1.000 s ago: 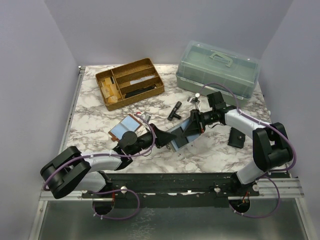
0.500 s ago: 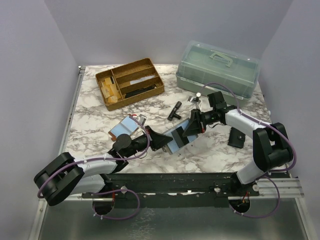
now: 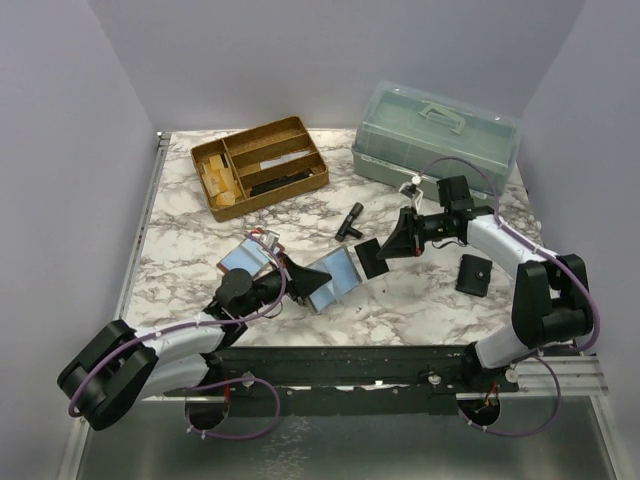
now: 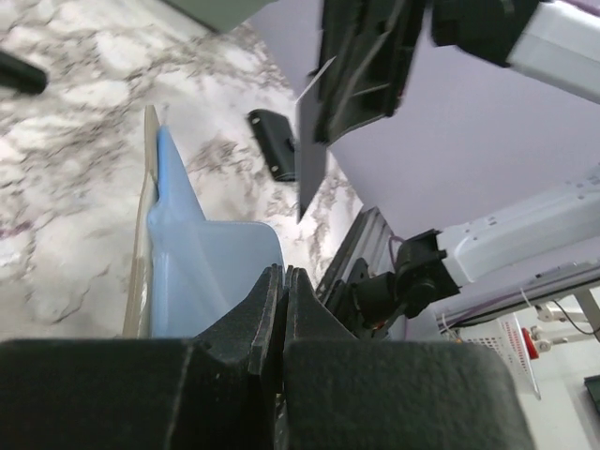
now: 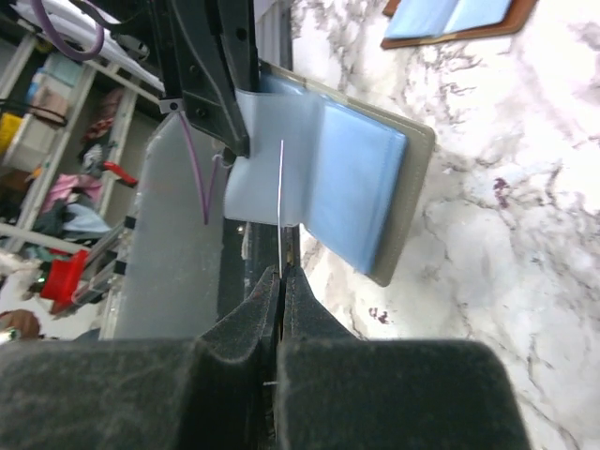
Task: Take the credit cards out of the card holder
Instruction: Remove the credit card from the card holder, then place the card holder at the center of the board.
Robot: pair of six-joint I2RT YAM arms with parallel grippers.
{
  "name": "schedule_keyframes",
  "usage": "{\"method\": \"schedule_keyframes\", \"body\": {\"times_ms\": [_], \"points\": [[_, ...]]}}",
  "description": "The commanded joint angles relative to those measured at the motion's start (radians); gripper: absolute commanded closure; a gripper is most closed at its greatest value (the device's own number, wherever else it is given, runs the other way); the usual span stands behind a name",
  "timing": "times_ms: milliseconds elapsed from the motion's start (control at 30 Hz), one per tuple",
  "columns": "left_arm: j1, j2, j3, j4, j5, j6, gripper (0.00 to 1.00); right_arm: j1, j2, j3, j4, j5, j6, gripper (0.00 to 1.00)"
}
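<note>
My left gripper [image 3: 297, 276] [image 4: 284, 277] is shut on the pale sleeve edge of the card holder [image 3: 335, 279] [image 4: 211, 272], a tan-backed folder with light-blue pockets held tilted just above the table. My right gripper [image 3: 389, 249] [image 5: 282, 273] is shut on one thin credit card [image 3: 368, 260] [image 4: 309, 159]. The card looks dark from above and shows as an edge-on sliver [image 5: 280, 187] in the right wrist view. It hangs clear of the holder [image 5: 361, 192], a short gap to its right. Whether other cards sit in the pockets I cannot tell.
A second brown-edged folder with blue panes [image 3: 247, 258] lies behind the left wrist. A wooden divided tray [image 3: 260, 166] stands at the back left and a green lidded box [image 3: 435, 135] at the back right. A black tube [image 3: 349, 220] and a black pouch [image 3: 472, 275] lie nearby.
The right gripper has drawn back to the right with the card, which has come out of the holder. The left arm has pulled the holder back to the left and lower.
</note>
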Motion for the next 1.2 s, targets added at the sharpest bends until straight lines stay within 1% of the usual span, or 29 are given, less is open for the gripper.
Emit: {"method": "schedule_keyframes", "body": {"times_ms": [0,167,333,433,500,633,700,800,867,900,967,1000,1033,1100,1167], "points": [[0.019,0.020,-0.005,-0.096,0.009,-0.014,1.00,-0.018,-0.075,-0.001,-0.006,0.056,-0.031,1.00],[0.025,0.169,0.047,-0.095,0.023,-0.014,1.00,-0.019,-0.071,0.004,-0.006,0.081,-0.030,1.00],[0.038,0.347,0.097,-0.006,0.070,-0.035,1.00,-0.019,-0.086,-0.002,0.007,0.146,-0.029,1.00],[0.070,0.414,0.085,-0.004,0.022,-0.095,1.00,-0.019,-0.098,-0.007,0.014,0.169,-0.026,1.00],[0.082,0.410,0.059,-0.025,-0.043,-0.123,0.99,-0.019,-0.102,-0.009,0.020,0.181,-0.022,1.00],[0.083,0.292,0.058,-0.265,-0.176,-0.114,0.81,-0.019,-0.098,-0.009,0.025,0.190,-0.016,1.00],[0.083,0.199,0.068,-0.389,-0.224,-0.103,0.68,-0.019,-0.091,-0.007,0.024,0.186,-0.013,1.00],[0.083,0.067,0.087,-0.558,-0.277,-0.068,0.52,-0.019,-0.083,-0.004,0.021,0.185,-0.013,1.00],[0.083,-0.031,0.080,-0.630,-0.306,-0.059,0.46,-0.019,-0.082,-0.007,0.023,0.182,-0.012,1.00],[0.083,-0.080,0.072,-0.646,-0.308,-0.057,0.41,-0.020,-0.081,-0.009,0.027,0.177,-0.010,1.00],[0.084,-0.178,0.041,-0.651,-0.352,-0.068,0.21,-0.019,-0.077,-0.014,0.032,0.161,-0.003,1.00],[0.085,-0.224,0.024,-0.648,-0.362,-0.077,0.09,-0.019,-0.075,-0.014,0.034,0.152,0.000,1.00],[0.087,-0.273,0.007,-0.638,-0.364,-0.081,0.02,-0.019,-0.072,-0.017,0.039,0.143,0.005,1.00],[0.091,-0.350,-0.021,-0.587,-0.333,-0.071,0.01,-0.019,-0.068,-0.021,0.050,0.125,0.017,1.00],[0.092,-0.394,-0.029,-0.514,-0.250,-0.038,0.01,-0.020,-0.062,-0.029,0.070,0.096,0.042,1.00]]}}
